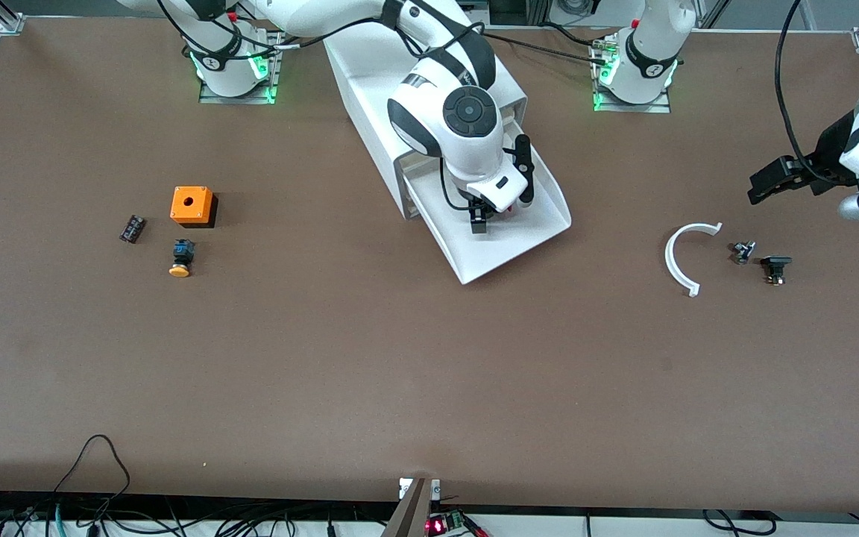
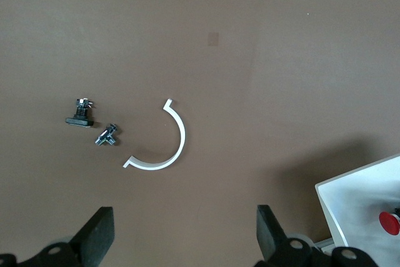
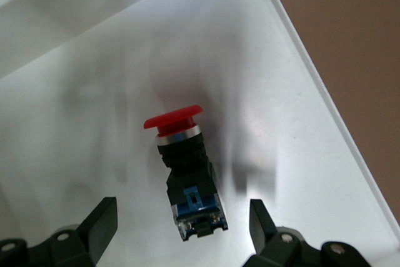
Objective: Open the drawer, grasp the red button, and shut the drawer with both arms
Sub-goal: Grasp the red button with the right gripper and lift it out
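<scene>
The drawer (image 1: 491,257) stands pulled out of the white cabinet (image 1: 367,83). The button (image 3: 185,170), with red cap and dark blue-black body, lies on its side on the drawer floor (image 3: 81,92). My right gripper (image 3: 180,217) is open just above it, one finger on either side of the body's end, not touching. In the front view the right gripper (image 1: 479,221) is over the drawer and mostly hides the button. My left gripper (image 1: 759,188) is open and empty over the table at the left arm's end. The left wrist view shows the drawer corner (image 2: 356,199) and the red cap (image 2: 389,223).
A white curved piece (image 1: 679,261), a small metal part (image 1: 743,251) and a black part (image 1: 775,267) lie below the left gripper. Toward the right arm's end lie an orange box with a hole (image 1: 192,205), an orange-capped button (image 1: 181,259) and a small black part (image 1: 132,228).
</scene>
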Robot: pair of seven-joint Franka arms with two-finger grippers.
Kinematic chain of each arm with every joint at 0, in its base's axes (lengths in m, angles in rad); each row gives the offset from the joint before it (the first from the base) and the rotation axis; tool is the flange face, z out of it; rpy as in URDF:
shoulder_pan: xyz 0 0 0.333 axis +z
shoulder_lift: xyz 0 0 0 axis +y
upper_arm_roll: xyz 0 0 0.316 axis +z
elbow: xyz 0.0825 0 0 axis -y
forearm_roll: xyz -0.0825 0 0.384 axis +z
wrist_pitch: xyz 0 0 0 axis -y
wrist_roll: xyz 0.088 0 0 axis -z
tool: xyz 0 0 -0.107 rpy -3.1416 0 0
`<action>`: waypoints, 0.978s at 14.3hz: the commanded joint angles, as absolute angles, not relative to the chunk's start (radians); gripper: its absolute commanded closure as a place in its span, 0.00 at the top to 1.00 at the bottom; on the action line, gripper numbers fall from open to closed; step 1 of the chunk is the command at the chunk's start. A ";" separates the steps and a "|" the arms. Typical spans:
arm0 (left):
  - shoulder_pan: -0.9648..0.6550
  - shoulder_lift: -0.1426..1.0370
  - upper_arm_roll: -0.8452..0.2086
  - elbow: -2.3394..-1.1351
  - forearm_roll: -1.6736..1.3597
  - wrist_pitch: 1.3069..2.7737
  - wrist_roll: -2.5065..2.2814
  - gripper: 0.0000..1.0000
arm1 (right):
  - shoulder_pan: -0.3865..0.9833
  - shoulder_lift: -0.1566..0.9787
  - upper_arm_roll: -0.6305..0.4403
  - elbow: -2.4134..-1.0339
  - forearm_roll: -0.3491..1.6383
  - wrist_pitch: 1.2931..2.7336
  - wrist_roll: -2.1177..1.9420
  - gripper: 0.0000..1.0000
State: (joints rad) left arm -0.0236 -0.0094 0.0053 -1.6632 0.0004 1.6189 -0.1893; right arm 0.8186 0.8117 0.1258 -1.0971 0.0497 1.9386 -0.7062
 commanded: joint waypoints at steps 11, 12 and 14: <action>-0.018 -0.005 0.008 -1.644 0.023 1.598 -0.198 1.00 | 0.836 0.851 0.126 -1.054 0.028 1.934 -0.709 0.80; -0.018 -0.005 0.008 -1.644 0.023 1.600 -0.198 1.00 | 0.836 0.851 0.126 -1.054 0.029 1.934 -0.709 0.80; -0.018 -0.005 0.008 -1.644 0.023 1.600 -0.198 1.00 | 0.836 0.851 0.126 -1.054 0.028 1.936 -0.709 0.80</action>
